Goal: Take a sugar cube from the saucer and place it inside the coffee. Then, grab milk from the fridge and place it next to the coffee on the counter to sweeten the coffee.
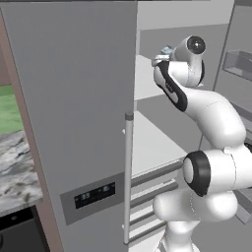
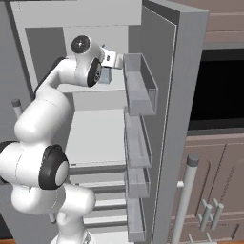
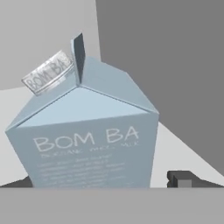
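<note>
Milk: your carton stood upright on a white shelf inside the fridge, gabled top up and printed face turned toward the hand camera. It sat close in front of the hand, well up in the compartment.

Gripper: you had its fingers spread wide, one dark fingertip showing just beside the carton's right edge. Nothing was pinched between them; the carton stood free on the shelf. Whether a finger already touched the carton wall, you could not tell.

Reason for the pose: you had the arm reaching high and forward into the open fridge, so that the spread fingers could straddle the carton body below the gable. That reads as an approach to a grasp, not yet a hold.

Fridge door: it stood swung fully open at the right, which gave the arm a free path.

Door bins: the clear bins stacked down the inner door looked empty.

Shelves: the lower white shelf carried nothing you could see.

Worktop: a strip of marbled stone showed left of the fridge.

Task stage, as judged: milk fetch under way, carton not yet lifted.
</note>
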### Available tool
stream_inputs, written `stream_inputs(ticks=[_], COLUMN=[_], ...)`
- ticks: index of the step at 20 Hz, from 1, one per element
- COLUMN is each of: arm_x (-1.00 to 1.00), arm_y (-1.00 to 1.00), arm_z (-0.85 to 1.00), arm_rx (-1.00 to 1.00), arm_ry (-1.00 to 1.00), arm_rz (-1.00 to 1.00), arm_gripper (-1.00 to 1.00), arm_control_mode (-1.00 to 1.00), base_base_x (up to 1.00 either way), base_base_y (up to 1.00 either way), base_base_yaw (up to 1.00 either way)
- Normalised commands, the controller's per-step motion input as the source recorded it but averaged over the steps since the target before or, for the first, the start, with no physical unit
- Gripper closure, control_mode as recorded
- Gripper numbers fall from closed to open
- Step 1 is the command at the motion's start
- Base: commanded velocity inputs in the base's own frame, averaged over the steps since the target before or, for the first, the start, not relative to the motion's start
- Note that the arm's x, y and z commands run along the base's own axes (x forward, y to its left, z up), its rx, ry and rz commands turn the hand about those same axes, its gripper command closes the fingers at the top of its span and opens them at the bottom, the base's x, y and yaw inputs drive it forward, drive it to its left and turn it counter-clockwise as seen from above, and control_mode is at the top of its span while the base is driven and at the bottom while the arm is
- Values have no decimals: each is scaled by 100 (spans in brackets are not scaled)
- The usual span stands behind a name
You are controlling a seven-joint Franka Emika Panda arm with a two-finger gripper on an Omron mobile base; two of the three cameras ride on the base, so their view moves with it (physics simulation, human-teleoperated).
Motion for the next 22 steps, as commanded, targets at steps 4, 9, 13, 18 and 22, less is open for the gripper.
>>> stream_inputs(ticks=[4,9,13,18,22], arm_x=[0,0,0,-5,-89], arm_y=[0,1,0,0,14], arm_z=[-6,-2,0,0,2], arm_rx=[0,0,1,0,0], arm_ry=[-5,-5,0,0,-11], arm_rz=[0,0,0,0,6], arm_gripper=[-100,100,100,100,100], arm_control_mode=[-100,-100,-100,-100,-100], base_base_x=[0,0,0,0,0], base_base_y=[0,0,0,0,0], base_base_yaw=[0,0,0,0,0])
